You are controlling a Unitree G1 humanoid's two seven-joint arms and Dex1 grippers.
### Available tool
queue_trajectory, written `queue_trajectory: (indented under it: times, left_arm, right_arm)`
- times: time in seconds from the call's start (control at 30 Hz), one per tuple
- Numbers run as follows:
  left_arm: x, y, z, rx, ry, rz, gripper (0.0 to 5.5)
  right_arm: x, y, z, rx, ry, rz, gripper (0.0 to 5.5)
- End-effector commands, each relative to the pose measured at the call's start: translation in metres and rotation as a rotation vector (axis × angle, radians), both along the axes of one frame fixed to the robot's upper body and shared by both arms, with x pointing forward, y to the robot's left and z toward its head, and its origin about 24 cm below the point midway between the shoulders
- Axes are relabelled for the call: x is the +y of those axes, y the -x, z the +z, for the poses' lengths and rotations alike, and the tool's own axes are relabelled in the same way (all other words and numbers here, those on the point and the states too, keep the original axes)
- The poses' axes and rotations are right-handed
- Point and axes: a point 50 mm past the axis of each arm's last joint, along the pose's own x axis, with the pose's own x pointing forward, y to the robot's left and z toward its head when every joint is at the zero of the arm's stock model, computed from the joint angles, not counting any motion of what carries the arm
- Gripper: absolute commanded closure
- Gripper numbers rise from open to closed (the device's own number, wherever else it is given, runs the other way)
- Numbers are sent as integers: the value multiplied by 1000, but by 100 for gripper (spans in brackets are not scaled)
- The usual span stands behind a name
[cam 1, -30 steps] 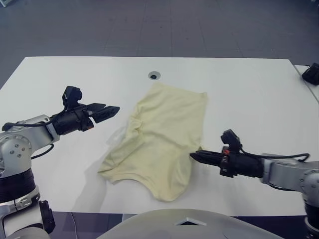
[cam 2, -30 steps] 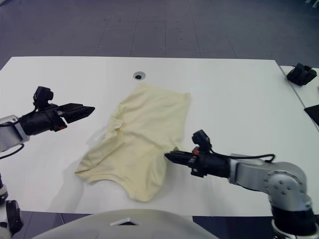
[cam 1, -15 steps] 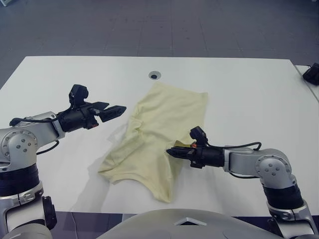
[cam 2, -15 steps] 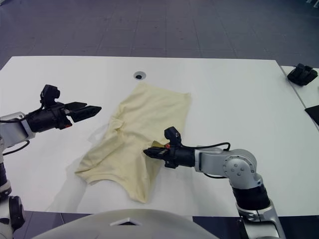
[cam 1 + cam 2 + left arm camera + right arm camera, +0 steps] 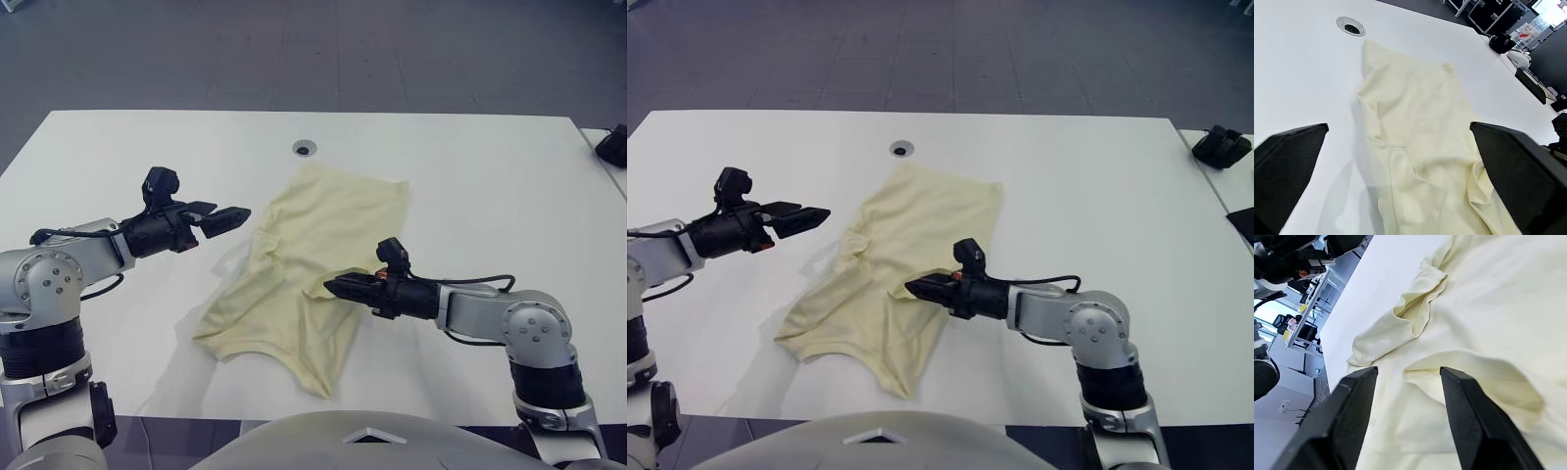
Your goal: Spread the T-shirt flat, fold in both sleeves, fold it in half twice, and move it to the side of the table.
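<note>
A pale yellow T-shirt (image 5: pixel 318 230) lies crumpled in the middle of the white table (image 5: pixel 490 186), with its lower right edge folded inward. My left gripper (image 5: pixel 233 214) hovers just left of the shirt and points at it, fingers (image 5: pixel 1288 161) wide open with nothing between them. My right gripper (image 5: pixel 331 285) is low over the shirt's middle right part, at a raised fold of cloth (image 5: pixel 1474 367). Its fingers (image 5: pixel 1356 411) stand apart, and the fold lies just beyond the tips.
A round cable hole (image 5: pixel 304 148) sits in the table behind the shirt's far corner. A black object (image 5: pixel 612 144) lies past the table's right edge. Bare tabletop stretches to both sides of the shirt and behind it.
My right gripper has moved left from the table beside the shirt onto the cloth, and the shirt's lower right edge has been drawn inward. My left gripper has edged right toward the shirt.
</note>
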Motion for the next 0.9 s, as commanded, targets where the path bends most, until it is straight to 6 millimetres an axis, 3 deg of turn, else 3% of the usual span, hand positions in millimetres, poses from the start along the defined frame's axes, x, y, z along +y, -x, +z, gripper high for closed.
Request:
queue_trajectory:
  times: [0.03, 0.23, 0.53, 0.77, 0.83, 0.9]
  left_arm:
    - [3, 0, 0, -7, -8, 25, 10]
    - [9, 6, -7, 5, -22, 70, 10]
    - [8, 0, -8, 11, -45, 57, 10]
    - [7, -3, -8, 8, -47, 55, 10]
    - [8, -2, -9, 9, -53, 57, 10]
    - [10, -1, -9, 12, -57, 65, 10]
  right_arm:
    - [-27, 18, 11, -11, 78, -3, 244]
    - [-44, 16, 7, 13, 187, 30, 153]
    - [-17, -21, -1, -54, 156, 37, 13]
    - [-4, -32, -13, -69, 185, -4, 11]
    - [-11, -34, -10, -206, 330, -25, 11]
    - [-9, -22, -2, -421, 453, 73, 11]
